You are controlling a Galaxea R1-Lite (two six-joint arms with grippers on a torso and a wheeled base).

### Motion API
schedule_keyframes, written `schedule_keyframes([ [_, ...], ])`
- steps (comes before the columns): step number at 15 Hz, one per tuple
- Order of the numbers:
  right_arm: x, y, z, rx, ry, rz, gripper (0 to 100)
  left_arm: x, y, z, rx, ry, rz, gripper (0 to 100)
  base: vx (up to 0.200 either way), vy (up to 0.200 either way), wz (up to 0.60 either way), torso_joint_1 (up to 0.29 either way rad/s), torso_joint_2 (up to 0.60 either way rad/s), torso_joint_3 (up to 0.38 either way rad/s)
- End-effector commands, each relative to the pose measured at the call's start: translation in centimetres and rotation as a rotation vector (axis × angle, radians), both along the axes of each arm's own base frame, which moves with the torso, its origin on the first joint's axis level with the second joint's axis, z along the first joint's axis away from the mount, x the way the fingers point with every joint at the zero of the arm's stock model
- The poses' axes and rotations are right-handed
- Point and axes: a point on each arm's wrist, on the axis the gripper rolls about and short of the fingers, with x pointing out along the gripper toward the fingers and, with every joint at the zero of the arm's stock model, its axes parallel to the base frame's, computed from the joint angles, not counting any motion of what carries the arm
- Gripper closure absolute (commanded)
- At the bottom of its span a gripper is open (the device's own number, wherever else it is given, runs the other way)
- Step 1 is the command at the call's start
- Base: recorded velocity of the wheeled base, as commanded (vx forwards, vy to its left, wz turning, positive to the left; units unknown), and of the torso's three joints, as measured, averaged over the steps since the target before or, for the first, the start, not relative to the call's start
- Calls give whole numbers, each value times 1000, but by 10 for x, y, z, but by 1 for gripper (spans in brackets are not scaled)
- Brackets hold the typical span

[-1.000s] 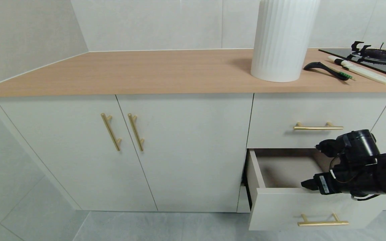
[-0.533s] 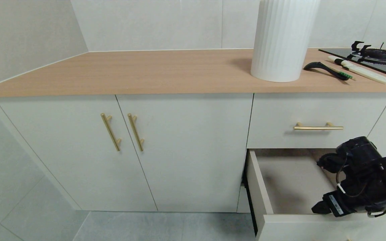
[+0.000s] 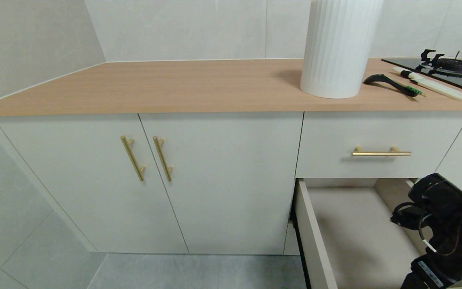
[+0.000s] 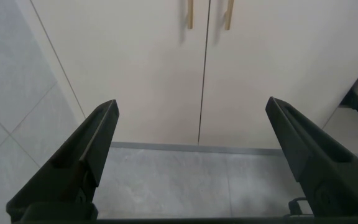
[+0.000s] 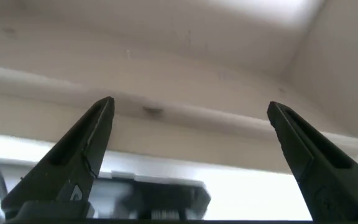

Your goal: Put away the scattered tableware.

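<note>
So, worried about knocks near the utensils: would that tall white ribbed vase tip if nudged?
Likely tips rather than slides: the vase is tall for its footprint. It looks rigid, perhaps ceramic, so probably breakable. The black utensil lies just beside its base, so a grasp there risks a nudge.

Looks matte black, with a rounded joint, looped cables, a white tie and white label on the right arm (image 3: 453,210), plus wedge-shaped fingers (image 4: 82,165) on left gripper (image 4: 190,106) and right gripper (image 5: 190,104).
</note>
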Motion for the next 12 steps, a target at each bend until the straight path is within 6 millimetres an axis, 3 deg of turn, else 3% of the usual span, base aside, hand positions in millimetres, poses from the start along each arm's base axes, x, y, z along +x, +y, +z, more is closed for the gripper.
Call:
schedule_keyframes([
  [1, -7, 3, 2, -5, 24, 25, 0, 0, 0, 0, 1, 2, 1, 0, 0, 0, 0, 0, 0, 0],
  [5, -19, 5, 1, -34, 129, 51, 0, 0, 0, 0, 1, 2, 1, 0, 0, 0, 0, 0, 0, 0],
  [10, -19, 6, 3, -35, 137, 59, 0, 0, 0, 0, -1, 2, 1, 0, 0, 0, 0, 0, 0, 0],
  [12, -18, 6, 26, 7, 23, 33, 0, 0, 0, 0, -1, 2, 1, 0, 0, 0, 0, 0, 0, 0],
])
